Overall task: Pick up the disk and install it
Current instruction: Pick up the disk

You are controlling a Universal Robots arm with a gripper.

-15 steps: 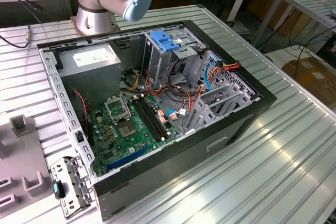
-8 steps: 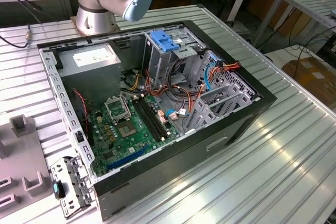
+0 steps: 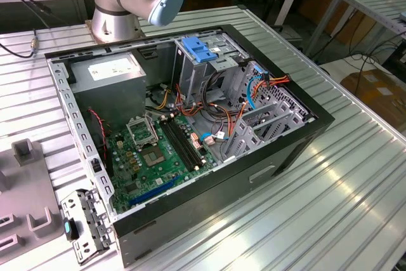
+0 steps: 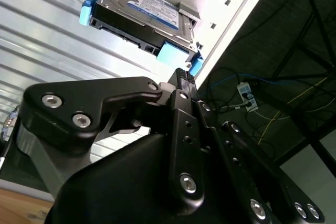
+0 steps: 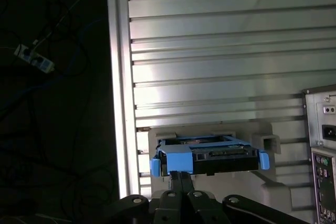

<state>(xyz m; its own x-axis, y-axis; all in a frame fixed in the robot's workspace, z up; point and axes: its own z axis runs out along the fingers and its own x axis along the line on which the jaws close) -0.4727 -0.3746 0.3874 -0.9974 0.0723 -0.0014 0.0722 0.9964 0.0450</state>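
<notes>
You've got a ribbed aluminium table [image 3: 342, 182] under everything, with the open computer case [image 3: 209, 204] filling the middle of the exterior view and the arm's base [image 3: 117, 17] at upper left. In both wrist views your gripper [image 4: 181, 73] [image 5: 178, 174] is clenched on nothing, fingertips pressed together, just beside the disk [image 4: 152, 11] [image 5: 210, 154]. The disk stands on edge in a grey holder [image 5: 210, 128] near the table's edge.

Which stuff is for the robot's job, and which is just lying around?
For the job:
the disk
the gripper, close by the disk
the open computer case

Just lying about:
grey blocks
power strip
</notes>
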